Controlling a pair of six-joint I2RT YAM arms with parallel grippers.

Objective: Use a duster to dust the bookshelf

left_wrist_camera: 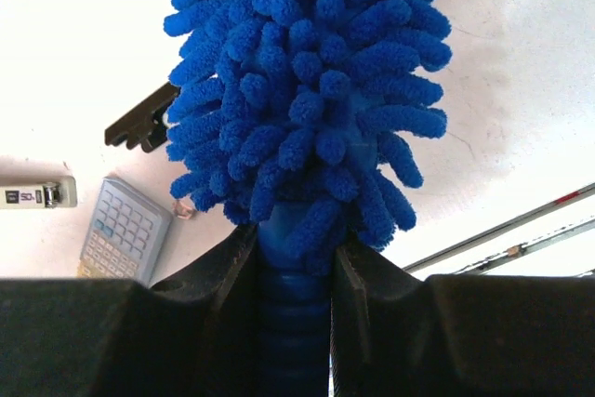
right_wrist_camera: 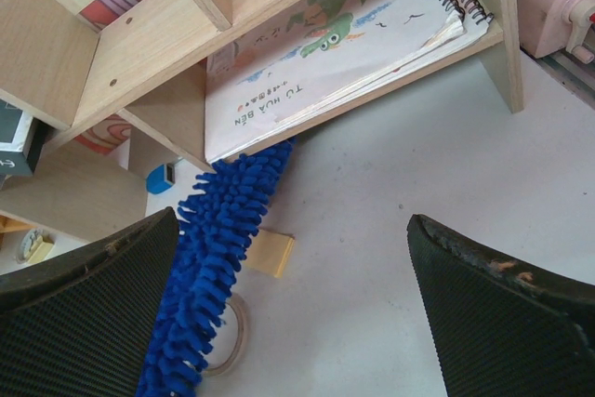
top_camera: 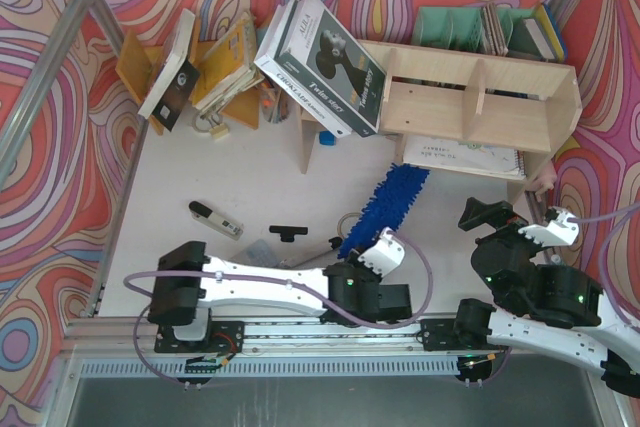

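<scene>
- The left pincer (left_wrist_camera: 293,267) is clamping the duster (left_wrist_camera: 307,90) by its handle, which is lying mostly hidden between the 2 fingers (left_wrist_camera: 223,323).
- The right pincer (right_wrist_camera: 293,304) is hanging wide open, holding nothing, above the bench (right_wrist_camera: 418,192).
- The duster's fluffy head is held up over the bench, its tip hiding under the bottom board of the bookshelf (right_wrist_camera: 149,53), below a spiral notebook (right_wrist_camera: 325,53).

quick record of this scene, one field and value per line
left jaws: shut on the duster by its handle
right jaws: open, empty, facing the bookshelf
duster tip: at the front edge of the bottom shelf, by the notebook
duster lie: slanted above the table toward the bookshelf
on table: calculator
</scene>
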